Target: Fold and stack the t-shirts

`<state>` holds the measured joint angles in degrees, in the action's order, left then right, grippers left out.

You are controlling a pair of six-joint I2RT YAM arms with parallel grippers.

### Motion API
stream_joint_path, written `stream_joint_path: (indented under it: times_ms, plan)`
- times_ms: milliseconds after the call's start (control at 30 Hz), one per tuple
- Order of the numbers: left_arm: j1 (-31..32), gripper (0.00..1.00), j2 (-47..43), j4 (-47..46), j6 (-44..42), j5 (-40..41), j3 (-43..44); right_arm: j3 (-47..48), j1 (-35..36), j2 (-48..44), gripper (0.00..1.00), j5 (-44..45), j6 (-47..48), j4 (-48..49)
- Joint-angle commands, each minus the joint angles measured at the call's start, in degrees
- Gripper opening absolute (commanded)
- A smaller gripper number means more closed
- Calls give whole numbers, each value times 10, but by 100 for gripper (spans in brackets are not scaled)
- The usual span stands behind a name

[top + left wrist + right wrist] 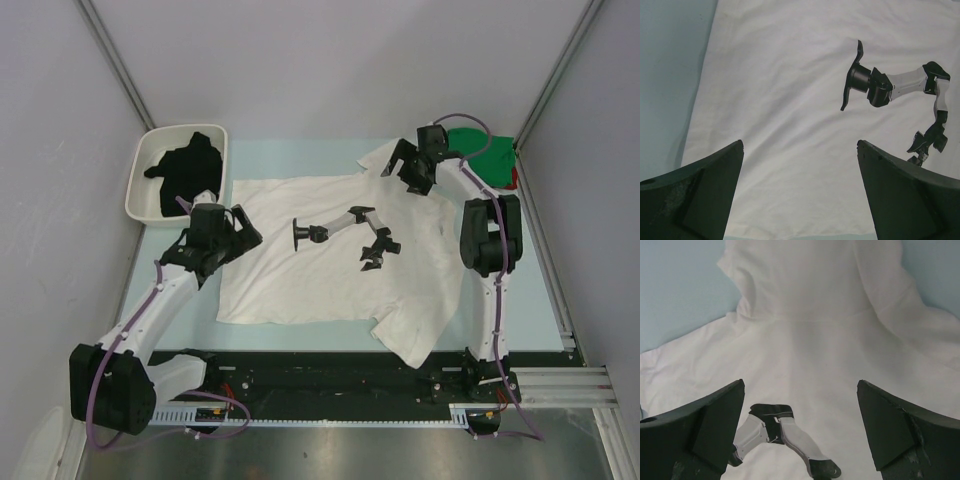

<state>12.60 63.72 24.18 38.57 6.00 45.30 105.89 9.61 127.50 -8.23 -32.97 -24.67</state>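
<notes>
The bench (300, 155) is pale blue-green, and the white t-shirt (300, 285) lies spread flat across its middle, with one sleeve toward the far side and one toward me. A white tray (140, 190) sits just off the white t-shirt's far left corner, with the black t-shirt (185, 170) crumpled inside it. The green t-shirt (488, 155) lies folded off the white t-shirt's far right corner, with the red t-shirt (514, 180) showing only as a sliver at its edge. A black-and-grey arm-shaped print (345, 232) marks the middle of the white t-shirt; I see no lettering I can read. My left hand (800, 150) hangs over the white t-shirt's left edge, released and gripping nothing. My right hand (800, 390) is over the far sleeve, likewise released.
</notes>
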Motion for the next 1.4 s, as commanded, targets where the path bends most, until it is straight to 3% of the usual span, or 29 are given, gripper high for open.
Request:
stream_joint_path:
  times_ms: [0,500,1100,1367]
  plan:
    - [-4,100,3,-21,-1,1,-5,50,4,34,100,14,19,-8]
    - [-5,100,17,-21,-5,6,-5,151,-13,112,100,42,27,-48]
    - [-6,100,18,-22,-6,6,-7,181,-34,129,100,50,34,-57]
    - [-6,100,16,-16,-9,12,-5,238,-45,171,100,105,32,-64]
